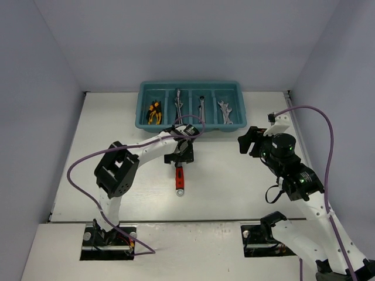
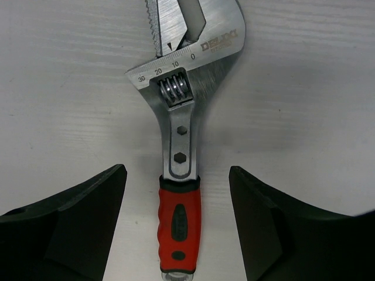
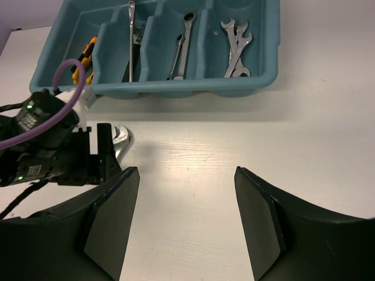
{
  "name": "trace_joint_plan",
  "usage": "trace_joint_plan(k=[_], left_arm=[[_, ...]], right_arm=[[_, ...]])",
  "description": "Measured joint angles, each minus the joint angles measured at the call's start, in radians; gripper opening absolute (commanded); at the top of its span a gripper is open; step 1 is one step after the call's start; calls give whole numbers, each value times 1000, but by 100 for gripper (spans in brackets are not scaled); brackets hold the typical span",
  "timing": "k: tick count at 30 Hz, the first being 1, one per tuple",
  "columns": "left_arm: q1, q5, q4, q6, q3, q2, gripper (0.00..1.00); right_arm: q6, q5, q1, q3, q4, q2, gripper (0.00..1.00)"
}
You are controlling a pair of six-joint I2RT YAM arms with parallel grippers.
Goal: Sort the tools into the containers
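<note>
1. Left arm base sits at the near-left edge of the desk (image 1: pixel 234 187). The elbow is folded up above it, and the forearm reaches far and right to mid-desk.
2. Right arm comes in from the near-right corner and stretches toward the far edge, with the wrist bent left.
3. Red-handled wrench (image 1: pixel 180 178) lies flat at mid-desk. Its handle points to the near edge, and its silver head points to the far edge under the left wrist.
4. Left tool (image 1: pixel 179 157) points straight down over the wrench. Jaws are released, with one finger on each side of the shaft where red grip meets metal. In the left wrist view there is a clear gap on both sides, so nothing is grasped.
5. Right tool (image 3: pixel 186 175) hangs above the right half of the desk, tilted toward the far-left. Jaws are released and spread, with bare desk between them.
6. Teal tray (image 1: pixel 187 126) is at the far edge, centre, with four compartments side by side.
7. Leftmost compartment holds pliers (image 1: pixel 153 111) with yellow and orange handles.
8. Second compartment holds a long spanner (image 1: pixel 178 104) with something dark beside it that I cannot make out.
9. Third compartment holds a ring spanner (image 1: pixel 201 108).
10. Rightmost compartment holds open-end spanners (image 1: pixel 225 112), overlapping.
</note>
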Motion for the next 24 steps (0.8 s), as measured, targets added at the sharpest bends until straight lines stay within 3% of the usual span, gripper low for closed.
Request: trace_joint_plan(k=[18,24], left_arm=[[46,31,20,-3,90,121,33],[46,38,29,-24,82,119,38]], right_arm=[[-5,-42,0,-12,-68,4,64],[-8,-42,0,-12,-69,22,64]])
